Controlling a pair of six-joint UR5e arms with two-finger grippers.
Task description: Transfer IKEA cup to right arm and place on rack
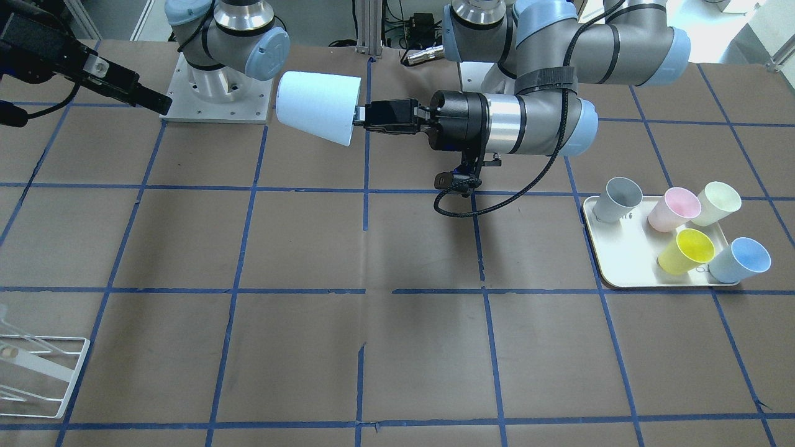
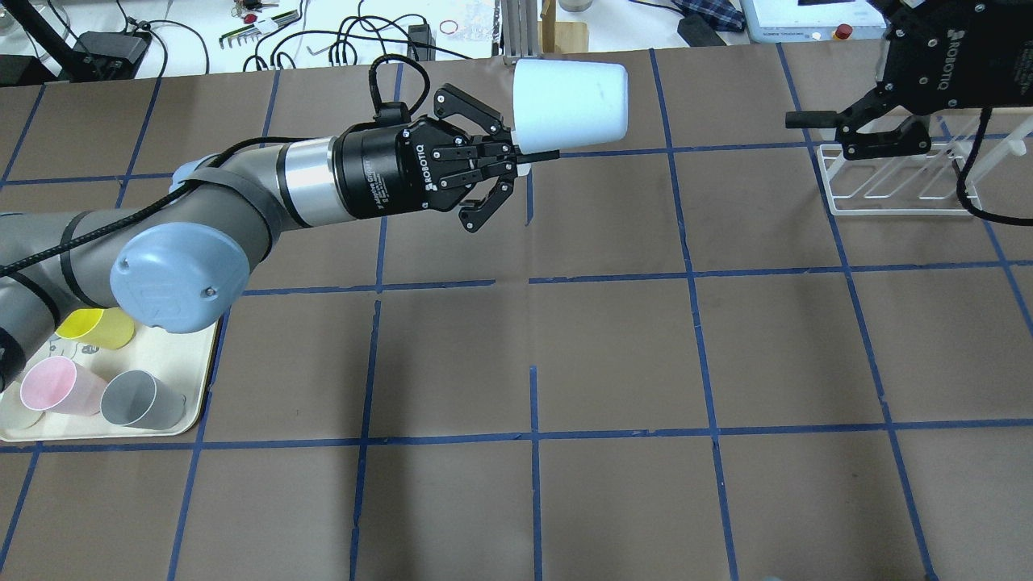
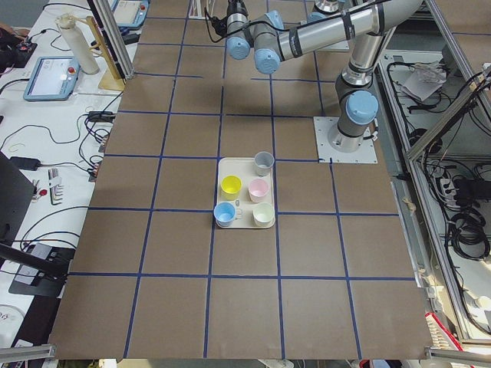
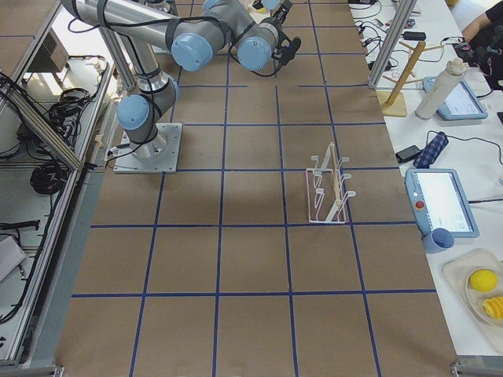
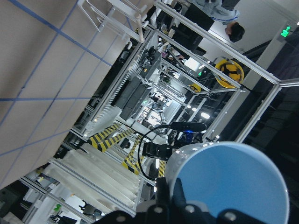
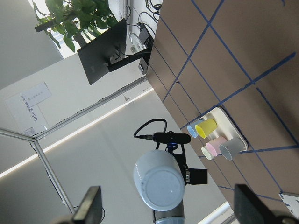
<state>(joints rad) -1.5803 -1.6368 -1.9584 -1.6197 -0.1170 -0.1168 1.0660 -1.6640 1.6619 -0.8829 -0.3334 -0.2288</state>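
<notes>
My left gripper (image 2: 516,157) is shut on the rim of the pale light-blue IKEA cup (image 2: 569,105) and holds it sideways above the table, base towards the right arm. The cup also shows in the front view (image 1: 318,107) with the left gripper (image 1: 361,117) beside it. The left wrist view looks into the cup's mouth (image 5: 233,186). My right gripper (image 2: 819,135) is open and empty, well apart from the cup, above the table, clear of the white wire rack (image 2: 896,181). In the right wrist view its fingers (image 6: 91,205) stand wide apart, with the cup's base (image 6: 159,184) ahead.
A cream tray (image 1: 621,261) at the robot's left holds grey, pink, pale-green and yellow cups and a second light-blue cup (image 1: 742,259). The rack also shows in the front view (image 1: 37,372) and the right side view (image 4: 326,188). Blue tape lines grid the brown table.
</notes>
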